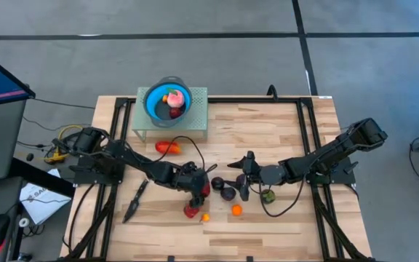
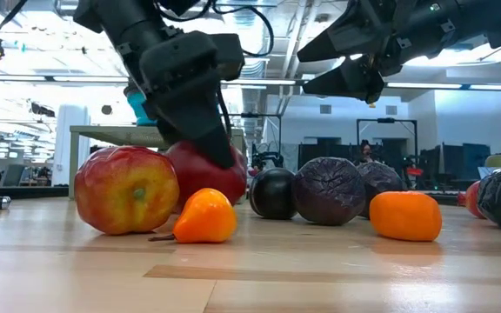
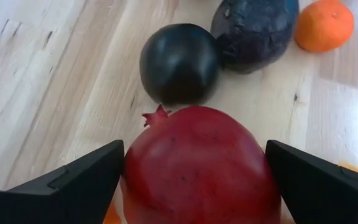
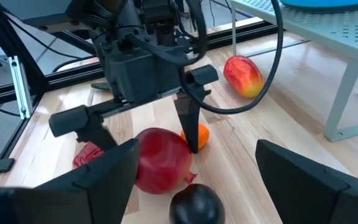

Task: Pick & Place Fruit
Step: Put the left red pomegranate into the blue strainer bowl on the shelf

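With my left gripper (image 1: 193, 198) down over the pomegranate (image 3: 197, 163) near the middle of the bench, I judge the step in hand to be the pick: jaws spread wide, one finger on each side of the red fruit, neither visibly pressing it yet (though the left wrist view shows no clear gap on either flank). The pomegranate sits on the bench (image 1: 282, 138), with an apple (image 2: 126, 189) and a small orange pepper-shaped piece (image 2: 203, 217) just beside it towards the front edge, and a black plum (image 3: 179, 62) just to the right of it. Next I would close on the fruit squarely, lift clear of those neighbours, and carry it to the blue bowl (image 1: 153, 108) on its green stand at the bench's back edge, where a pink and a dark fruit already lie. My right gripper (image 1: 244, 175) hangs above the dark purple fruits (image 2: 329, 189) near mid-bench, jaws spread and empty. A mango (image 1: 168, 147) lies apart, near the stand.
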Controlling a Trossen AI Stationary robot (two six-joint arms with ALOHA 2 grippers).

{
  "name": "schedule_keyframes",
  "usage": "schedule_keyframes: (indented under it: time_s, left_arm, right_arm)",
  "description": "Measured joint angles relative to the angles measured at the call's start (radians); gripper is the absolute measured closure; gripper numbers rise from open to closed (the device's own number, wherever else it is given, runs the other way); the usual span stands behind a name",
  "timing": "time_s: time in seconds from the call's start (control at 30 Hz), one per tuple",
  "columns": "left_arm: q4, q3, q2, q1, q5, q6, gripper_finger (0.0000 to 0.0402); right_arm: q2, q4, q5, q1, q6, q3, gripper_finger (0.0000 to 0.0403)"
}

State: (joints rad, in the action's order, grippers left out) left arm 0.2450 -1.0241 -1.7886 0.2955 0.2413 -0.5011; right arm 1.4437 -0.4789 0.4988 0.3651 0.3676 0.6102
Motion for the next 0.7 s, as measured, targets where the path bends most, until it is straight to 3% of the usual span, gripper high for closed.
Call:
schedule_keyframes:
  time_s: [0.7]
  left_arm:
    - [0.071,0.010,0.122,0.000,-0.020,0.006,0.0044]
  right_arm:
    - [0.000,0.003,0.000,0.000,0.000,0.000,0.0088]
